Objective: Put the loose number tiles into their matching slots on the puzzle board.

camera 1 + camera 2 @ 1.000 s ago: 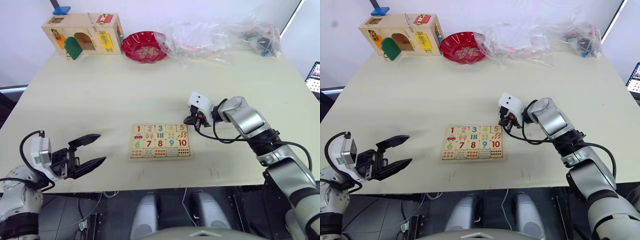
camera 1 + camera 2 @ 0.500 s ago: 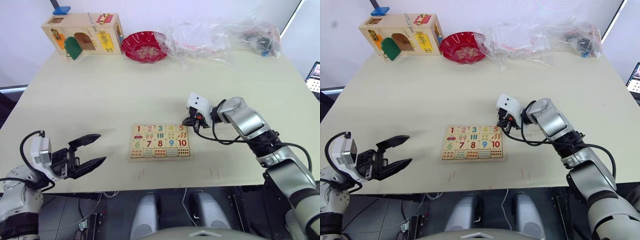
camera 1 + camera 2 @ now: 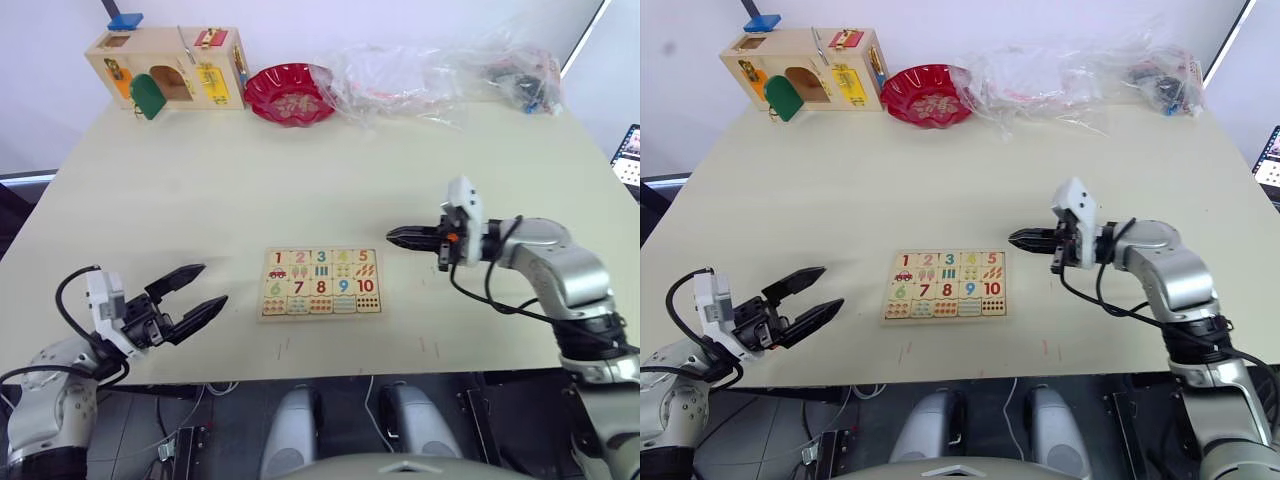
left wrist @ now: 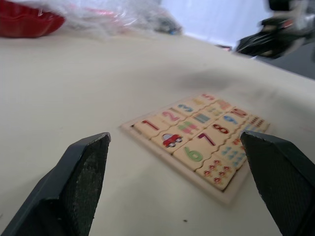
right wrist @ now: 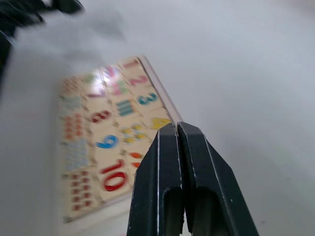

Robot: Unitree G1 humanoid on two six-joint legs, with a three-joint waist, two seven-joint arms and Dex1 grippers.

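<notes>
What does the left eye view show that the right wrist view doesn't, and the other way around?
The left eye view alone takes in the wooden latch box, the red bowl, the clear plastic bags at the table's far edge, and the left gripper with its jaws spread. The right wrist view alone gives a close look along the right gripper, its jaws pressed together with nothing between them. Both show the puzzle board with tiles 1 to 4 seated in its top row.

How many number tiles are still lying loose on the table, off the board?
0. The tiles 1 to 5 sit in the top row of the puzzle board, left to right; none lies on the bare table. Neither the left gripper nor the right gripper holds one.
</notes>
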